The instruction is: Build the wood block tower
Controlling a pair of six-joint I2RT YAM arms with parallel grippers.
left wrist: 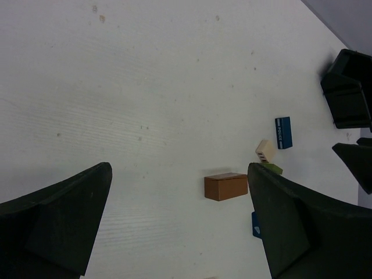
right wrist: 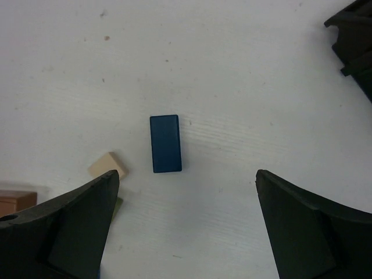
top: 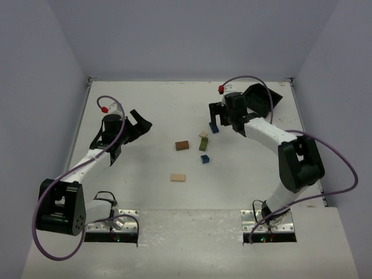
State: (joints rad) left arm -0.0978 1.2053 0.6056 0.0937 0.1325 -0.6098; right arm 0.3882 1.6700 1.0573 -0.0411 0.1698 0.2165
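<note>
**Top external view.** We find the left gripper [top: 131, 132] with its fingers spread wide and nothing between them, over the bare table [top: 151, 104]. The right gripper [top: 224, 121] is likewise released and grasps nothing. A dark blue block [top: 214, 128] lies flat just at the tip of its finger on the olive block's side. An olive green block and a pale tan one lie side by side just past that blue block. They are near the right fingers and well apart from the left ones. A reddish-brown block [top: 182, 145] lies between that pair and the left fingers, nearer the pair. A small blue block [top: 205, 158] lies just beside the pair, and a loose tan block [top: 178, 177] lies apart from every finger. A black bin [top: 263, 97] sits behind the right gripper.

**Left wrist view.** Both fingers stand parted and the gap is empty. The reddish-brown block rests ahead of the fingers, close to the picture-right finger. The olive and tan blocks show just past that finger's tip, with the dark blue block beyond them.

**Right wrist view.** The fingers stand wide apart. The dark blue block lies flat ahead of the gap, nearer the picture-left finger, touching neither. The tan block lies just beside that finger's tip, and the olive block is mostly hidden behind the finger.
</note>
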